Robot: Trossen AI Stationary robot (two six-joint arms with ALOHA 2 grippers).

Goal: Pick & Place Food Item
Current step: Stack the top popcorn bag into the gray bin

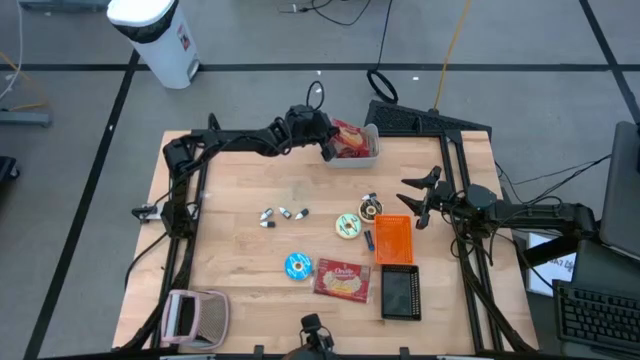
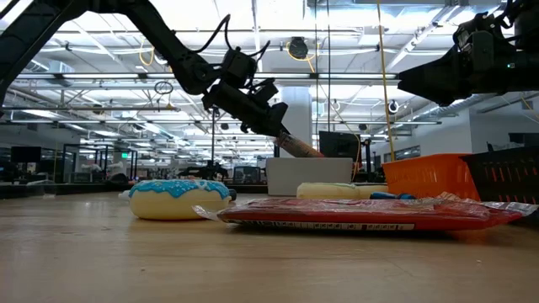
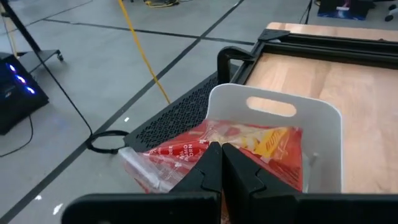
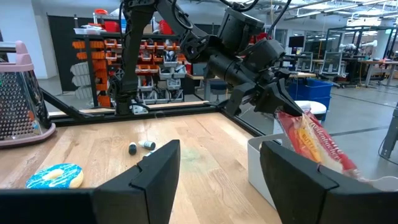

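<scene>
A red and yellow snack bag [image 3: 249, 142] hangs tilted over a white bin [image 3: 317, 118] that stands at the table's far edge [image 1: 365, 157]. My left gripper [image 1: 328, 150] is shut on the bag, seen from the side in the right wrist view [image 4: 281, 107]. The bag [image 4: 316, 148] slants down from the fingers into the bin [image 4: 261, 163]. At the table's right side my right gripper [image 1: 410, 205] stands open with nothing between its fingers [image 4: 221, 168]. My left gripper pinches the bag's upper end [image 3: 214, 148] between its two shut fingers, coming from the table's left and slanting down. The bag hangs tilted below the fingertips [image 4: 287, 111], its lower part inside the bin; whether it rests on the bin's floor I cannot tell.
On the table lie a blue donut [image 1: 298, 266], a red packet [image 1: 343, 281], a pale donut [image 1: 349, 225], a dark donut [image 1: 370, 207], an orange basket [image 1: 393, 240], a black basket [image 1: 400, 293] and small bits [image 1: 283, 215]. A pink grater [image 1: 197, 315] stands near left.
</scene>
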